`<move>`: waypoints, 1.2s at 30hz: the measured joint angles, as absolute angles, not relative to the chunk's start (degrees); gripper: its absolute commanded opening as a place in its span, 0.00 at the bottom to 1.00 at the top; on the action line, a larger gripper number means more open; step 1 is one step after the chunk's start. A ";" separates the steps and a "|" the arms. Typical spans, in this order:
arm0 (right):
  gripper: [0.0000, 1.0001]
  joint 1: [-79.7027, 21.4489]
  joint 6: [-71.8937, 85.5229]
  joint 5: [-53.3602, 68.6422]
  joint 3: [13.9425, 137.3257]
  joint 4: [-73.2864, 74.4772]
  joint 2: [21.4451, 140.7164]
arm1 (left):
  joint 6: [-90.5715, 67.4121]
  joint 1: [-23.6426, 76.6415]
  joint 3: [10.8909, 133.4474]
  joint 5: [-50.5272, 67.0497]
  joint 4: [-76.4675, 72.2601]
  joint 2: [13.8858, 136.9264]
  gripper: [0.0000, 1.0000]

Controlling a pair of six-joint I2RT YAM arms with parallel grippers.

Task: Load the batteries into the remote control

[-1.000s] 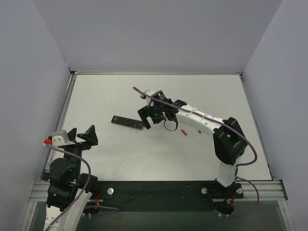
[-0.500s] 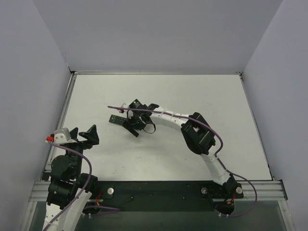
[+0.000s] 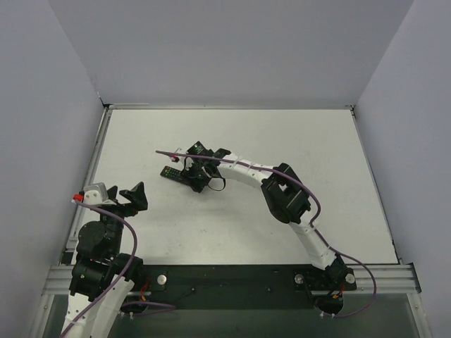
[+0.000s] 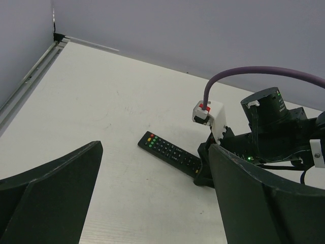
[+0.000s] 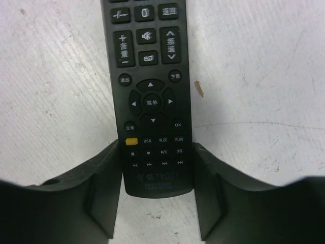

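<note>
Lying face up on the bench, left of its middle, the remote control shows only its left end from the top; the rest is hidden under the right gripper. In the right wrist view its fingers grasp the two long sides at the end with the small playback buttons, and the other end is cut off by the frame. The left gripper hangs near the left edge, released, fingers spread wide.
</note>
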State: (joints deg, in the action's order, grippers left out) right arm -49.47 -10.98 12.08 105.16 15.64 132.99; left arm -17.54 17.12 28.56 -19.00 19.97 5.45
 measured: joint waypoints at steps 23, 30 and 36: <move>0.00 -39.35 27.73 39.94 54.15 -22.02 96.31 | -29.54 17.10 17.96 3.66 0.99 8.71 0.97; 0.00 -41.17 39.57 46.41 48.23 -35.83 88.88 | -38.74 17.10 14.22 11.79 -12.97 18.63 0.97; 0.00 -43.55 43.35 48.27 47.29 -39.75 86.61 | -46.09 17.10 14.17 17.08 -25.98 26.26 0.97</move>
State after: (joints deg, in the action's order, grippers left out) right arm -43.55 43.35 48.27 47.29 -39.75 86.61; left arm -46.09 17.10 14.17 17.08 -25.98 26.26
